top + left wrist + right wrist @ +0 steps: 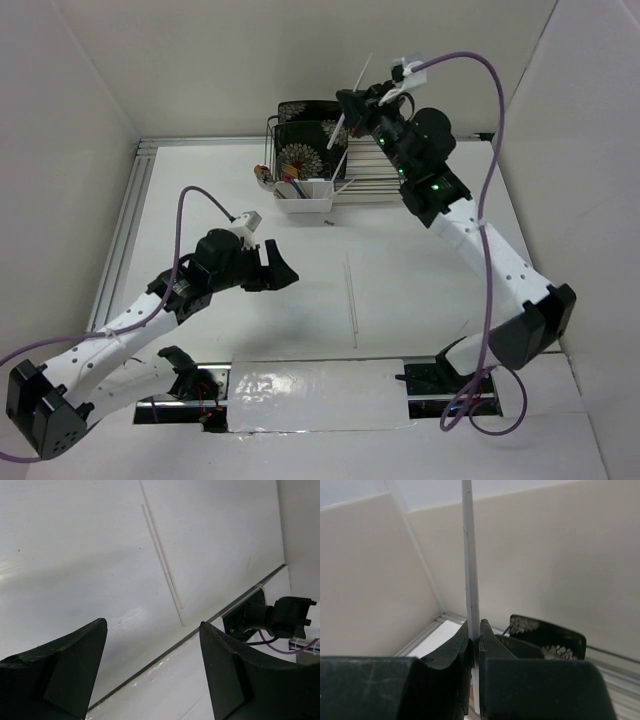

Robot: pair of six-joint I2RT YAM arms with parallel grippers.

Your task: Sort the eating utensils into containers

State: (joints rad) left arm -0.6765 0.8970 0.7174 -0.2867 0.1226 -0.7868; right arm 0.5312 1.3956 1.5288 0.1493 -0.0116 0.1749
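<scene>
My right gripper (352, 108) is shut on a thin pale chopstick (355, 85) and holds it steeply tilted, high above the white caddy (308, 198). In the right wrist view the chopstick (469, 555) stands upright, pinched between the shut fingers of the gripper (476, 635). The caddy holds a few utensils (289, 187). Two more chopsticks lie flat on the table, side by side, to the right of my left gripper (283, 266), which is open and empty. The left wrist view shows those chopsticks (162, 562) ahead of the spread gripper (152, 670).
A dark wire dish rack (272, 135) with black floral plates (305, 135) stands at the back behind the caddy; the plates also show in the right wrist view (550, 640). White walls close in the left, back and right. A glossy white strip (315, 395) runs along the near edge.
</scene>
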